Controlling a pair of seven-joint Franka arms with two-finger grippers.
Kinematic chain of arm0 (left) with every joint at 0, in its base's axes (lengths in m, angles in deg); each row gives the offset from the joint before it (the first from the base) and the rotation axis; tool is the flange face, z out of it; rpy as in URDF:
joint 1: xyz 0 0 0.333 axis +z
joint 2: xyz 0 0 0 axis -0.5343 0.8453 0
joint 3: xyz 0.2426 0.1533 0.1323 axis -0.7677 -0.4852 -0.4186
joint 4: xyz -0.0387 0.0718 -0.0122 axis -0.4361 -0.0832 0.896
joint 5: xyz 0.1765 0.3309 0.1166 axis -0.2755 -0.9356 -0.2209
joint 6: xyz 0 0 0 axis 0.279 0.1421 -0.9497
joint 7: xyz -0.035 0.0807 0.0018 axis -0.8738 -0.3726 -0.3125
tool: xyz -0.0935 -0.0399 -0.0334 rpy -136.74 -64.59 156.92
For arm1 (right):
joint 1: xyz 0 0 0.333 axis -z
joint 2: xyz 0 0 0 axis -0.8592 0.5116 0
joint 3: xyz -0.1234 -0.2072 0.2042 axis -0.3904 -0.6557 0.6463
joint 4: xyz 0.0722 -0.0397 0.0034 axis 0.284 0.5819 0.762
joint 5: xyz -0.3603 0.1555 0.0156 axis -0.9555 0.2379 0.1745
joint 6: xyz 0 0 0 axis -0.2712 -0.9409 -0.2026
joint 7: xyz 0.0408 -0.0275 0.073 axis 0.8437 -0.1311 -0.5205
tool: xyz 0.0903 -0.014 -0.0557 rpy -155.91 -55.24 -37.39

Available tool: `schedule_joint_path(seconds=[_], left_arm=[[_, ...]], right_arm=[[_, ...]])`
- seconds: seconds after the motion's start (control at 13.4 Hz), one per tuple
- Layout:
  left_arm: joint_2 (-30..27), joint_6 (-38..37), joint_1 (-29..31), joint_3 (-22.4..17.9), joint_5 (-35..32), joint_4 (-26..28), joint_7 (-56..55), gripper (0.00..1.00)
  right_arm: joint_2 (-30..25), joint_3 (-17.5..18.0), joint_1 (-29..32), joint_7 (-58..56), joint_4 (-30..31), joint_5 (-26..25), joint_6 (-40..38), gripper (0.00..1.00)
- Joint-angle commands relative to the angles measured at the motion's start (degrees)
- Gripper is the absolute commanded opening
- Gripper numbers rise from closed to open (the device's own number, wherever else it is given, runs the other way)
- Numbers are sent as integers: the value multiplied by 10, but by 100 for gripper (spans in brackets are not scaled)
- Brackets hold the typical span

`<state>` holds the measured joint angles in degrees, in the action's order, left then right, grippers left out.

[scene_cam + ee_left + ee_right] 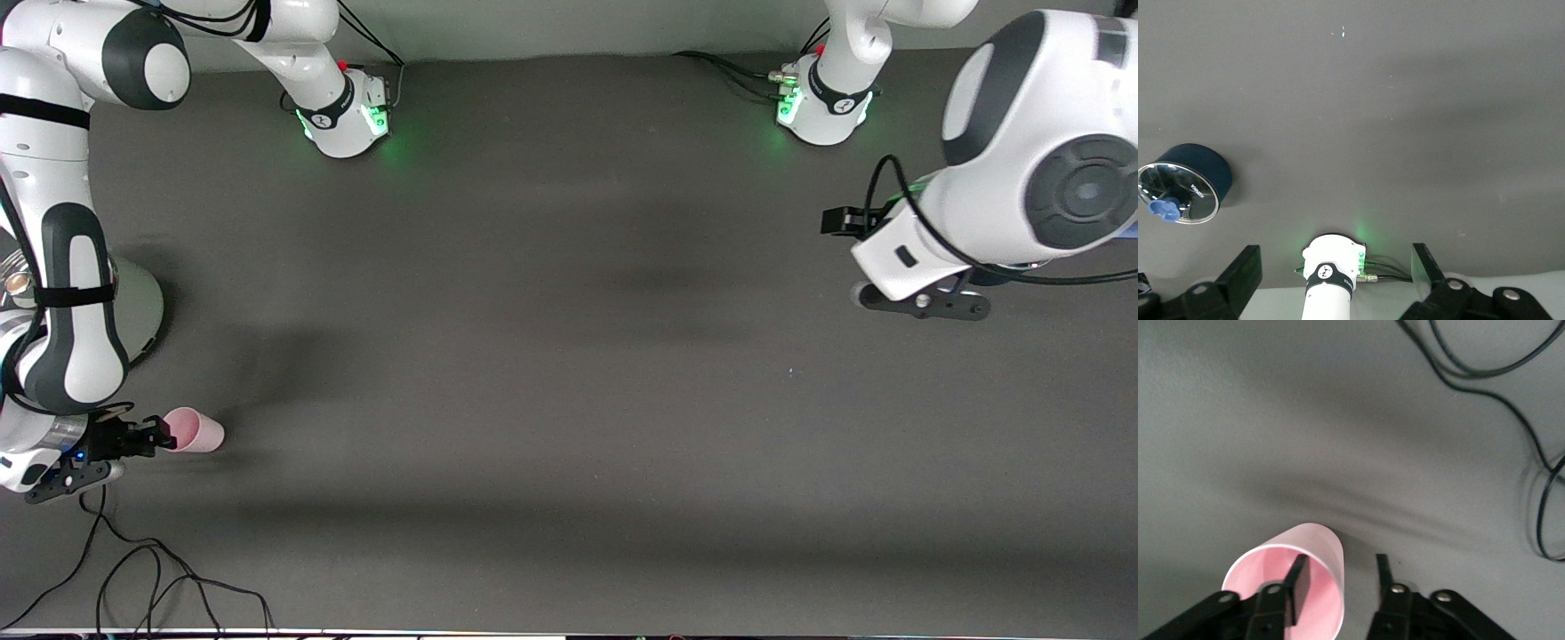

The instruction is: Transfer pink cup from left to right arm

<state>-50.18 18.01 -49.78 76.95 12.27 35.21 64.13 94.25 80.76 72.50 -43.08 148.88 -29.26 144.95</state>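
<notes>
Cup (1295, 583): your right gripper (1338, 580) straddles its wall, jaws apart; left gripper (1338, 280) wide, empty over grey table (569, 400).

Pale-pink tapered pink cup (196, 431) is upright, rim straddling one finger of the right pincer (158, 437), base pointing away.

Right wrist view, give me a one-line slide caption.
Right gripper straddles the pink cup's rim, one finger inside, one outside, jaws parted.
</notes>
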Motion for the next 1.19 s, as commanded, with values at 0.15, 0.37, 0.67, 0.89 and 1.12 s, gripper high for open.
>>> schedule_joint_path(seconds=[0.15, 0.37, 0.67, 0.89, 1.12], left_arm=[[-24, -7, 136, 106, -30, 4, -9, 100], [-27, -7, 214, 156, -30, 8, -11, 100], [-59, 22, 234, 152, -31, 54, 2, 100], [-145, 119, 226, 150, -31, 192, 3, 100], [-164, 153, 155, 87, -44, 220, 4, 100]], right_arm=[[-88, -2, -6, 33, -7, 0, -107, 100], [-177, -2, -39, 130, -3, -40, -219, 100], [-303, -2, -92, 241, 61, -57, -287, 100], [-406, -2, -135, 308, 149, -83, -287, 100], [-458, 0, -144, 342, 190, -83, -286, 100]])
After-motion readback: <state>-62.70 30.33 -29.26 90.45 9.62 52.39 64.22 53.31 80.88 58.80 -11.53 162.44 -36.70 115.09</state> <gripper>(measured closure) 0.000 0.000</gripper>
